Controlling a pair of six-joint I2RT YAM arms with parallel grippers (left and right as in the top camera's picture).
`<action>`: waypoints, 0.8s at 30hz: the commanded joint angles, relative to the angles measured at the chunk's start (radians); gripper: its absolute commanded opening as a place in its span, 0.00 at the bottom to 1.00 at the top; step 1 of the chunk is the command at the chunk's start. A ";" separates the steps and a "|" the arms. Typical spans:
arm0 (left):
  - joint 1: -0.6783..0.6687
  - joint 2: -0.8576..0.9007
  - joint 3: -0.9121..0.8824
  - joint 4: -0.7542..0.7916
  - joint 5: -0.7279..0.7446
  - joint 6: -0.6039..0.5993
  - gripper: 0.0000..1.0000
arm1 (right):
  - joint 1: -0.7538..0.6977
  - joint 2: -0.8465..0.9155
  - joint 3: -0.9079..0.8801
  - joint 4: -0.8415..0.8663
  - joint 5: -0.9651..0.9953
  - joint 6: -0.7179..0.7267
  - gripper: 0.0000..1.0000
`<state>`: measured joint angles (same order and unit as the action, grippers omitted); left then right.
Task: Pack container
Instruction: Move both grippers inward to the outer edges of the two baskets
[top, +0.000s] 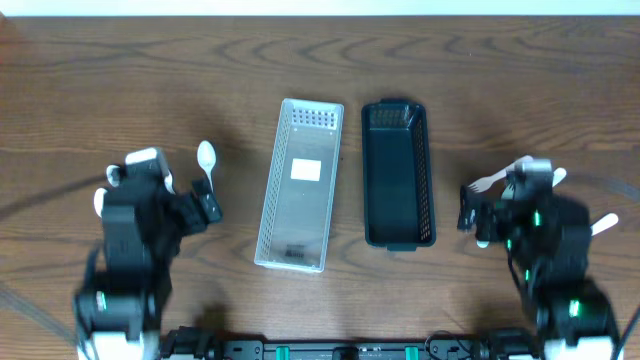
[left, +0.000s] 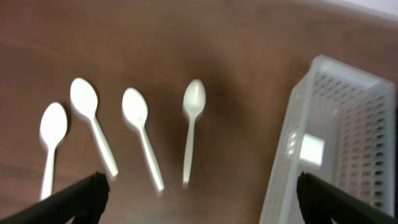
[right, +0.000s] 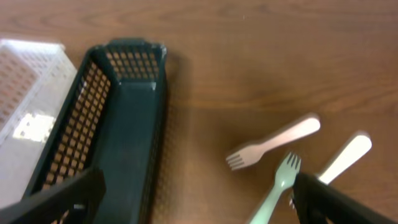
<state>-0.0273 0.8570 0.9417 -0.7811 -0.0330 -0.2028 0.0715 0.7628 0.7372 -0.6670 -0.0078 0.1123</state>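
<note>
A white mesh basket (top: 272, 200) and a dark green mesh basket (top: 425, 190) lie side by side mid-table; both look empty. Several white plastic spoons (left: 191, 127) lie on the wood left of the white basket (left: 292, 155). My left gripper (left: 199, 199) is open and empty above the table, just in front of the spoons. Plastic forks lie right of the dark basket (right: 134, 143): a pinkish one (right: 273, 144), a pale green one (right: 278, 186) and a white handle (right: 345, 157). My right gripper (right: 193, 199) is open and empty above the forks.
The white basket has a white label (top: 305, 170) on its floor. Bare wooden table (top: 320, 60) lies beyond both baskets. The arms' bases stand at the table's front edge (top: 330, 350).
</note>
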 joint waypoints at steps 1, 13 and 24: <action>0.002 0.199 0.162 -0.125 0.000 -0.010 0.98 | 0.006 0.224 0.204 -0.132 0.036 -0.035 0.99; 0.002 0.570 0.214 -0.187 0.019 -0.032 0.56 | 0.006 0.649 0.343 -0.150 -0.001 0.003 0.32; 0.002 0.726 0.209 -0.183 0.069 -0.035 0.31 | 0.008 0.776 0.342 -0.154 -0.005 0.003 0.17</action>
<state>-0.0273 1.5654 1.1404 -0.9627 0.0021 -0.2367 0.0715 1.5162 1.0645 -0.8185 -0.0055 0.1101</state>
